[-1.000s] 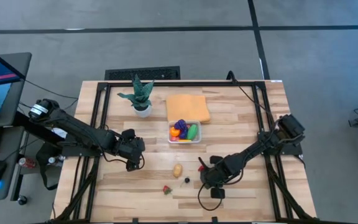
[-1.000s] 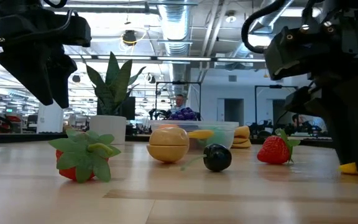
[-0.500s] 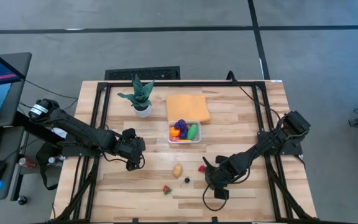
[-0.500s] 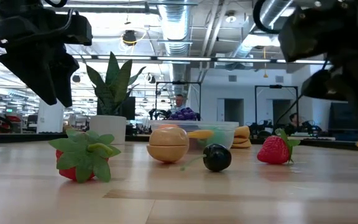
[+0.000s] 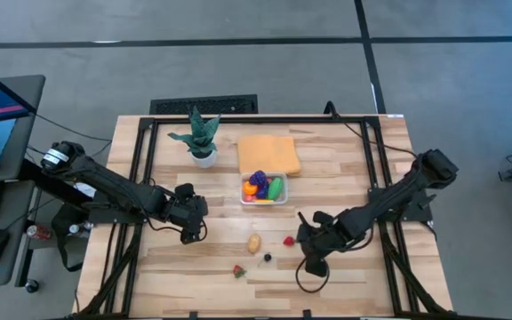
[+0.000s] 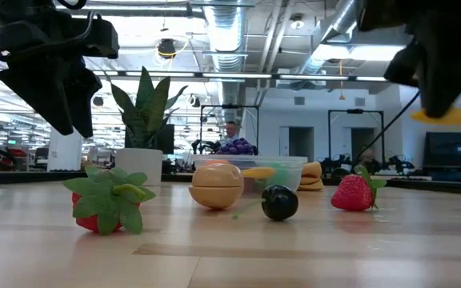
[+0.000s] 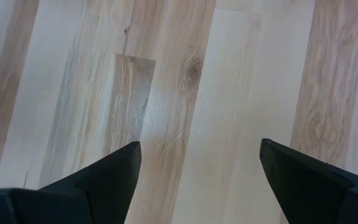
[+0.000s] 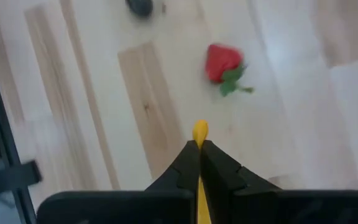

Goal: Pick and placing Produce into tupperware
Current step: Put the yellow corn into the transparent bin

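Note:
The clear tupperware [image 5: 265, 201] sits mid-table with purple, green and orange produce inside. Loose on the wood lie a tan round fruit [image 5: 254, 242], a strawberry [image 5: 288, 240], a small dark fruit [image 5: 268, 258] and a red piece with green leaves [image 5: 237, 270]. My right gripper [image 5: 304, 222] hangs just right of the strawberry, shut on a yellow piece [image 8: 199, 132]. In the low view that yellow piece [image 6: 448, 117] is well above the table. My left gripper [image 5: 194, 233] hovers open over bare wood [image 7: 197, 124] toward the table's left. My right gripper pinches the yellow piece between its two fingers. The piece's rounded end [image 8: 199, 129] sticks out past the fingertips [image 8: 185, 163]. The piece is lifted clear of the table, and its yellow edge [image 6: 454, 117] shows below the dark fingers.
A folded orange cloth [image 5: 268, 153] lies just beyond the tupperware, and a potted plant [image 5: 199, 139] stands to its left. Black frame rails [image 5: 140, 178] run along both table sides. Bare wood lies between the left gripper and the loose produce.
My right gripper has risen from the table near the strawberry, carrying the yellow piece from table level to well above it, and has drifted slightly toward the table's far side. The left arm has kept still.

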Available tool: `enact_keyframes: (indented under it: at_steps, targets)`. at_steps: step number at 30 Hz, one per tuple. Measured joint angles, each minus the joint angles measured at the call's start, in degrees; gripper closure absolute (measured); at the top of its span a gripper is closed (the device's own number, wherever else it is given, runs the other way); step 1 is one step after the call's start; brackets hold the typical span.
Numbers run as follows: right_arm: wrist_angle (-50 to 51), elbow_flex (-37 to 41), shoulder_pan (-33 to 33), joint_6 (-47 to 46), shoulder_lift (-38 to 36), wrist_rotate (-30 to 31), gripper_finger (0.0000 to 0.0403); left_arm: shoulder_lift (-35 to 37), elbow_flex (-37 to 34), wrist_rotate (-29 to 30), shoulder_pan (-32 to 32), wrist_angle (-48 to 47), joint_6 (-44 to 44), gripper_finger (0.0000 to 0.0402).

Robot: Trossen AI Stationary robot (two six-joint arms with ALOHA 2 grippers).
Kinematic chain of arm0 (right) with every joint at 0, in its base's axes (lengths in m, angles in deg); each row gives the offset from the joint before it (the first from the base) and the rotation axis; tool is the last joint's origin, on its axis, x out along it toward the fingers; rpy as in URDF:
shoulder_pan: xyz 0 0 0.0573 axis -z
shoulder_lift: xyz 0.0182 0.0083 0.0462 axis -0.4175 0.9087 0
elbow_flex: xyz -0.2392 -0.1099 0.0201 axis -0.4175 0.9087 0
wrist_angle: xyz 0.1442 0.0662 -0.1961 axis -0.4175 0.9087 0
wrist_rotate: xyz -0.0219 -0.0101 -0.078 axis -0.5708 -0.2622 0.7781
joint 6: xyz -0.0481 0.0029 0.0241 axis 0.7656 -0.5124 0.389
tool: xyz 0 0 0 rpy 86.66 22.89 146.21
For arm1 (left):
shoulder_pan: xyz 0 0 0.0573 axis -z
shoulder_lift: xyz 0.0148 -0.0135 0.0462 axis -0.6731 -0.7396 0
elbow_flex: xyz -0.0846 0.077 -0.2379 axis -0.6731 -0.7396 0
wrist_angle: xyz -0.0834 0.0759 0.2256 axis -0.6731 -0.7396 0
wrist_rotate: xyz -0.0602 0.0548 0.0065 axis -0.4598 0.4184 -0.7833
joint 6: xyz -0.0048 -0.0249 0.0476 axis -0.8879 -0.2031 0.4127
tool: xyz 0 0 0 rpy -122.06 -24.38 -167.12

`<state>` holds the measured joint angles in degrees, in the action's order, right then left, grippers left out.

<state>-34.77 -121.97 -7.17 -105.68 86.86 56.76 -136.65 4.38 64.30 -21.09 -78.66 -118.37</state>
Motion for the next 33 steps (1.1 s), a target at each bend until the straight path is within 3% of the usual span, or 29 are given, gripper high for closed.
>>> enact_keyframes:
  at_steps: [9, 16, 27, 33]
  targets:
    - [1.8, 0.0, 2.3, -0.2, -5.3, 6.8, 0.0397, 0.0, 0.0, 0.1, 0.0, 0.6, 0.0, 0.0081]
    - [1.8, -0.1, 6.6, 5.3, -6.7, 9.9, 0.0397, 0.0, 0.0, 0.6, 0.0, 0.9, 0.0, 0.0081]
    - [-2.9, -0.1, 19.1, 19.5, -6.6, 10.1, 0.0397, 0.0, 0.0, 1.8, 0.0, 1.3, -0.8, 0.0081]
    - [-10.0, -0.1, 27.1, 22.2, -6.6, 10.1, 0.0397, 0.0, 0.0, 3.7, 0.0, 2.6, -1.2, 0.0081]
